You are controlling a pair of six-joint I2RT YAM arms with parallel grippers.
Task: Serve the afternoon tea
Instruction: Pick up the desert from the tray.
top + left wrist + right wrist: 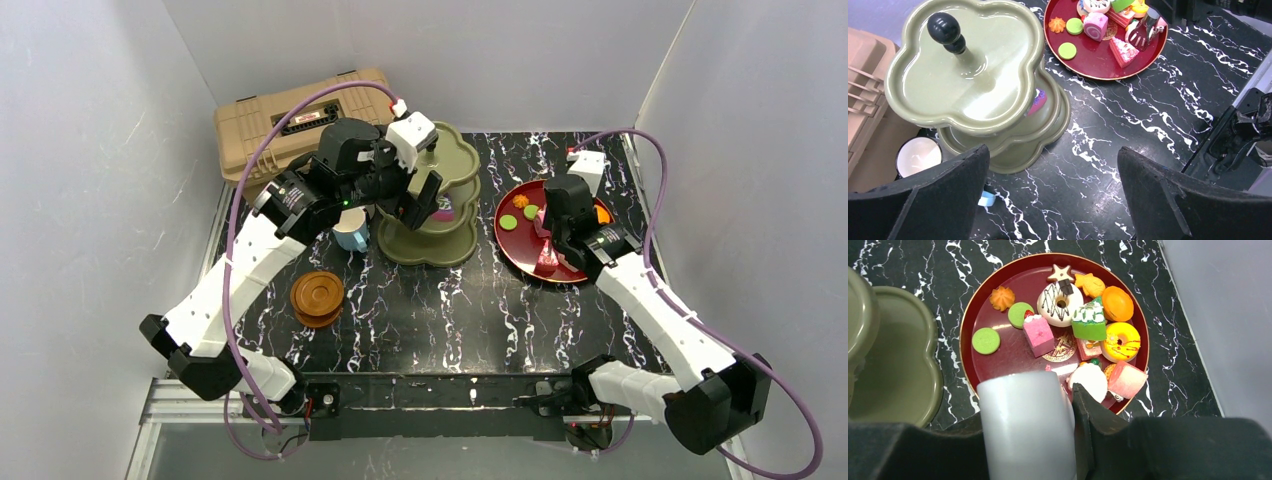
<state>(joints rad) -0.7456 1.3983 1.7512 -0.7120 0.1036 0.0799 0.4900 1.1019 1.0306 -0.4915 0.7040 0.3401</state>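
Black marble counter (pixel 450 320) with the olive three-tier stand (pixel 455 160) at the back and the red tray (pixel 518 248) just beside it on the right. My left hand (pixel 1053 152) hangs wide open and empty over the stand; my right hand (pixel 1027 392), over the tray, is clamped on a pale cylinder (pixel 1023 440) I can't identify. Toy cakes (pixel 1038 334) lie right under that hand, so I reckon it's the nearer one, with the stand just to its left.
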